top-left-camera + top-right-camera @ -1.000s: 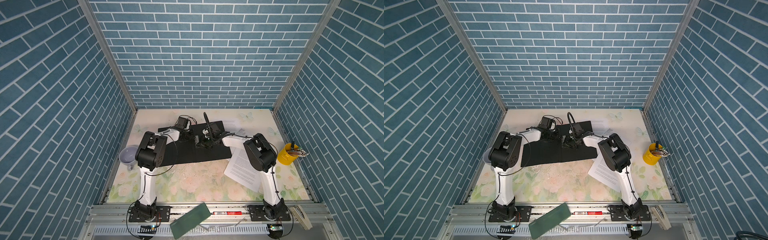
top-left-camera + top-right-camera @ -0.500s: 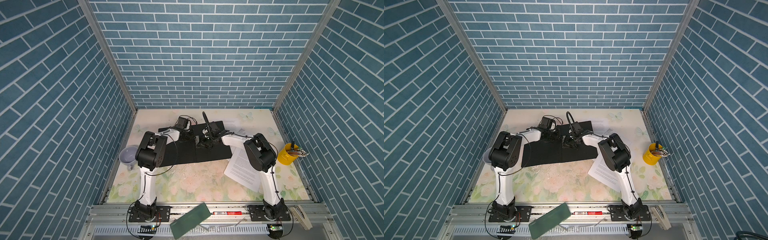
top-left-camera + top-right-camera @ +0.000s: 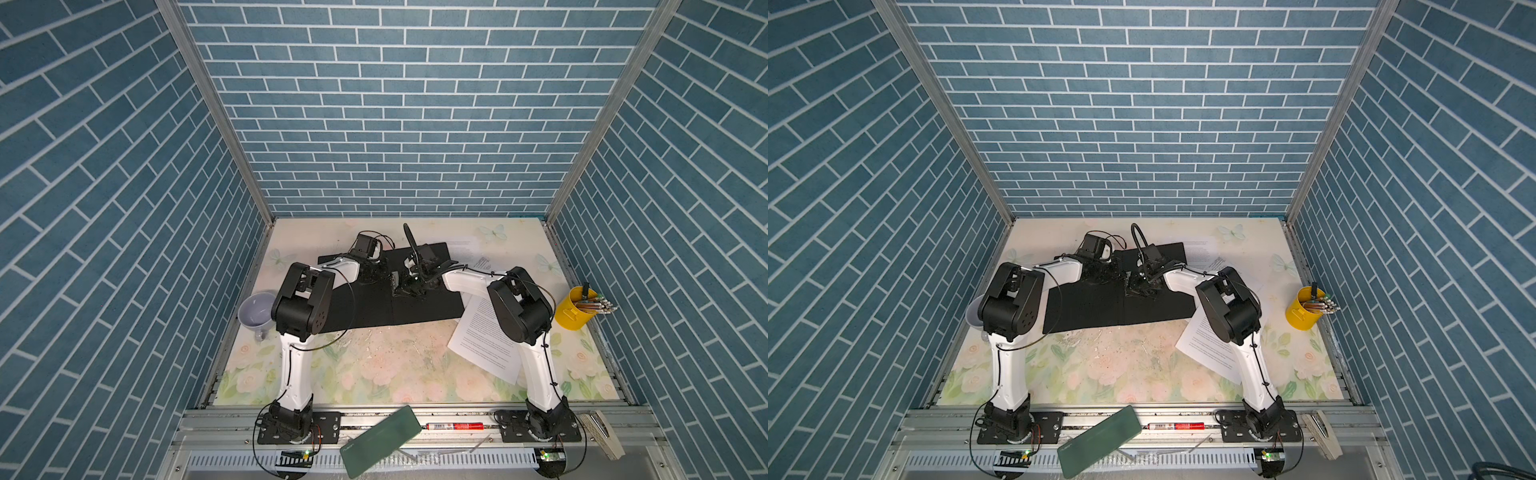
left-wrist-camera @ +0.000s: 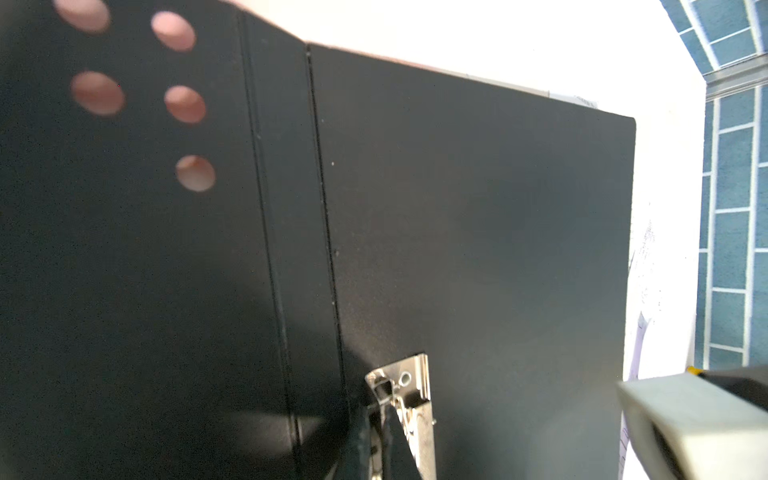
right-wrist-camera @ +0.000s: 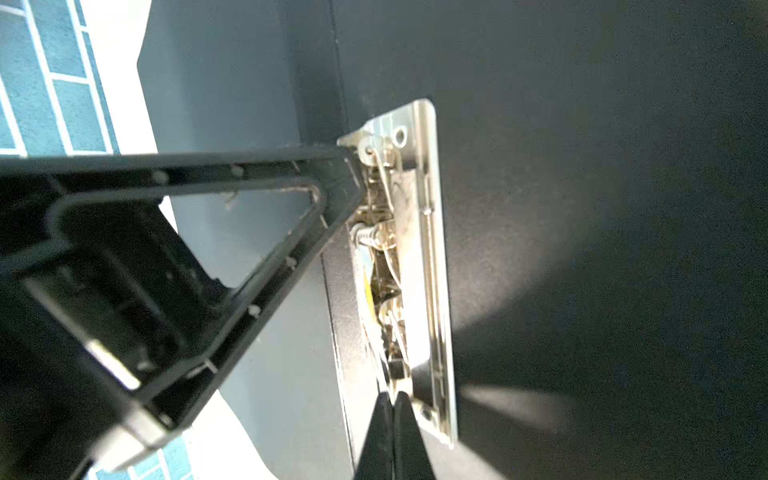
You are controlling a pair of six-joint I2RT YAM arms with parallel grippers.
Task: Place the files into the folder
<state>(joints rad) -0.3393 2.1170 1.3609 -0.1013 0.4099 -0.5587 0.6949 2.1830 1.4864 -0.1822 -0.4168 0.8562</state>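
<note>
Now, left gripper (image 4: pixel 384 440) & right gripper (image 5: pixel 395 419), both jaws closed, at metal clip (image 5: pixel 419 249) on open folder (image 3: pixel 415 309), mid-table. Tip: lift lever w/o shifting folder; sheet (image 3: pixel 478 340) lies right.

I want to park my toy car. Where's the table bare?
Bare: the table in front, between the folder and the near edge, left of the paper. Crowded: the folder's middle, where left gripper and right gripper meet, and by the yellow cup.
</note>
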